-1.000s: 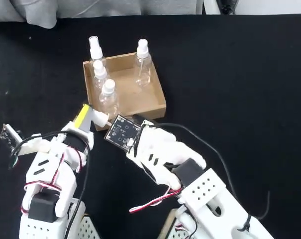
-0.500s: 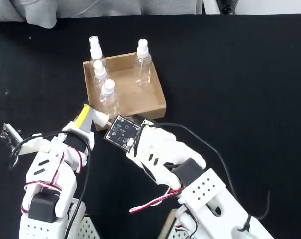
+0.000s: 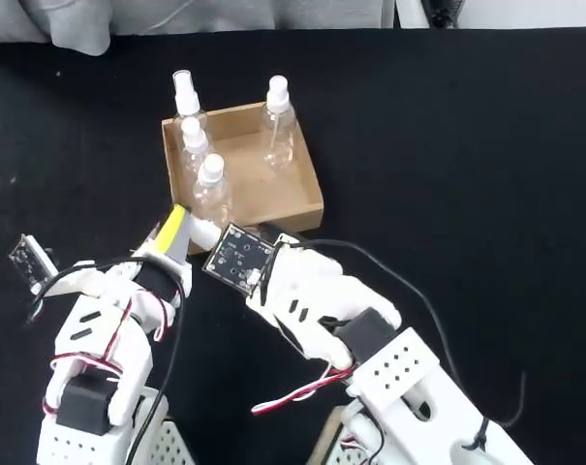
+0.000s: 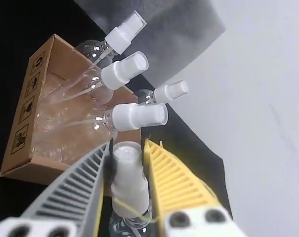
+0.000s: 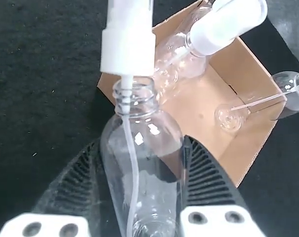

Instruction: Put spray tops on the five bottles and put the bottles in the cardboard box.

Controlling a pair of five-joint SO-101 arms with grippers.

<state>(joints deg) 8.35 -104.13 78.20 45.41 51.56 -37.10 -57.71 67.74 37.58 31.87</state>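
Left gripper [image 4: 127, 145] is clamped on a white spray top [image 4: 125, 170], which sits pinched between its grey and yellow fingers. In the high view this gripper [image 3: 191, 231] hangs just outside the near wall of the cardboard box [image 3: 273, 199], at the corner on the left arm's side.

The right gripper [image 5: 142, 143] is closed around the body of a clear bottle [image 5: 149, 168], one dark finger on each side. This bottle is tipped well over, outside the box and just in front of that same near wall. The spray top [image 5: 128, 44] is right at the bottle's open neck. Its thin tube runs down inside the bottle, but its collar is not seated on the threads.

A row of three bottles [image 3: 196, 145] with tops on stands along the box's wall on the left arm's side. The farthest one is inside the box, at its far corner. A fourth bottle [image 3: 278, 121], also topped, stands inside the box at the opposite far corner. The box rests on a black table [image 3: 467, 145].
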